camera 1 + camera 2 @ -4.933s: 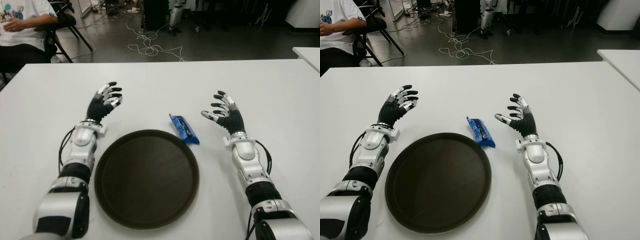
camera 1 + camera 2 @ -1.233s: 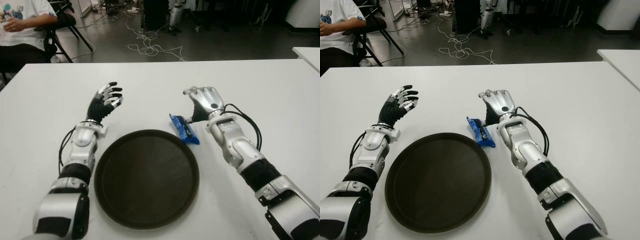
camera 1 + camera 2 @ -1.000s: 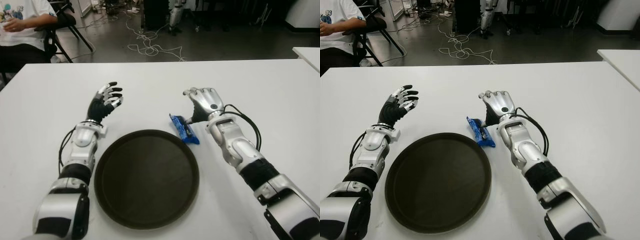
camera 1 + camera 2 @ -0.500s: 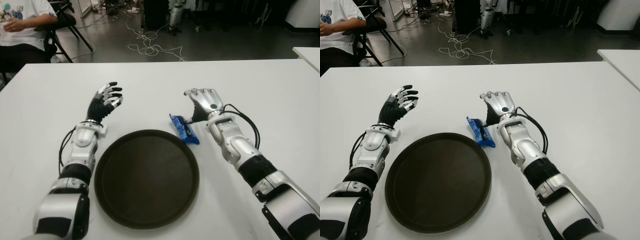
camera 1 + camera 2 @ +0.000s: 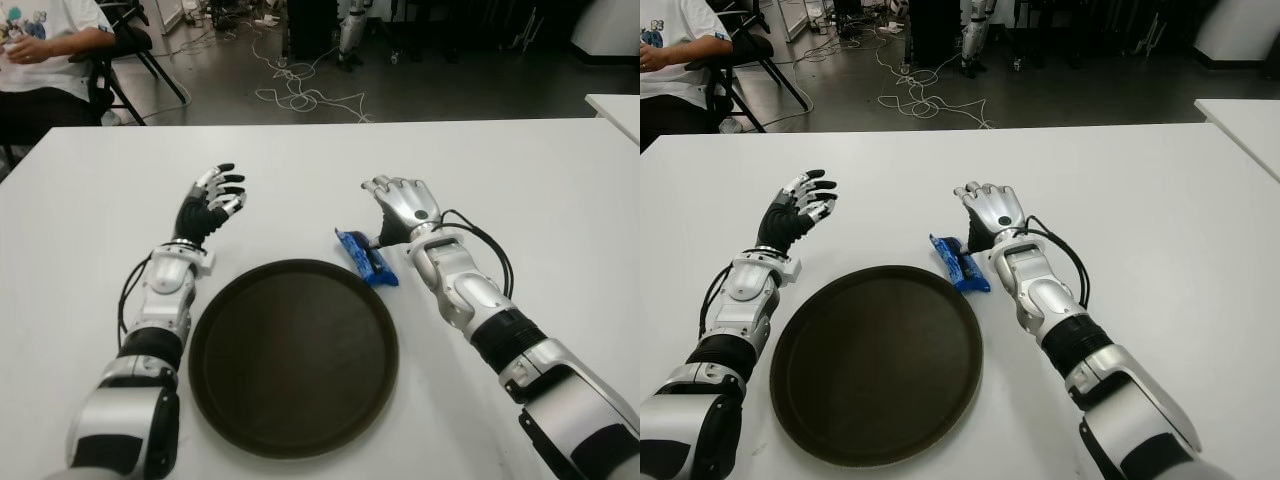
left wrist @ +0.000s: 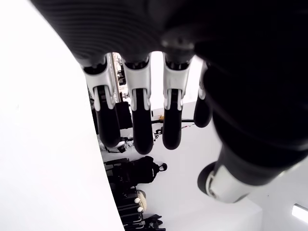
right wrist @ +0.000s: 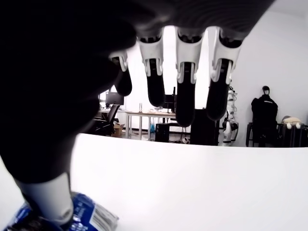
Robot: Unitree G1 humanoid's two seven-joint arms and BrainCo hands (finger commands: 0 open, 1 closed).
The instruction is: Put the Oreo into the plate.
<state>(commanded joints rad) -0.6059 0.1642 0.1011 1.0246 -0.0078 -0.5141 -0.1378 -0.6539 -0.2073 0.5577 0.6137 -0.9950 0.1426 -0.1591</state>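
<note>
The Oreo is a blue packet lying on the white table just past the right rim of the round dark plate. My right hand hovers at the packet's far right end, fingers spread and pointing away. In the right wrist view its thumb tip touches the Oreo while the other fingers stay straight and hold nothing. My left hand shows open beyond the plate's left rim, away from the packet.
A seated person and a chair are past the table's far left corner. Cables lie on the floor beyond the far edge. Another white table's corner shows at the right. White tabletop extends right of my arm.
My right hand swung in from the right to the packet, then edged slightly left. The Oreo's far end has shifted a little to the left. The left hand has not moved.
</note>
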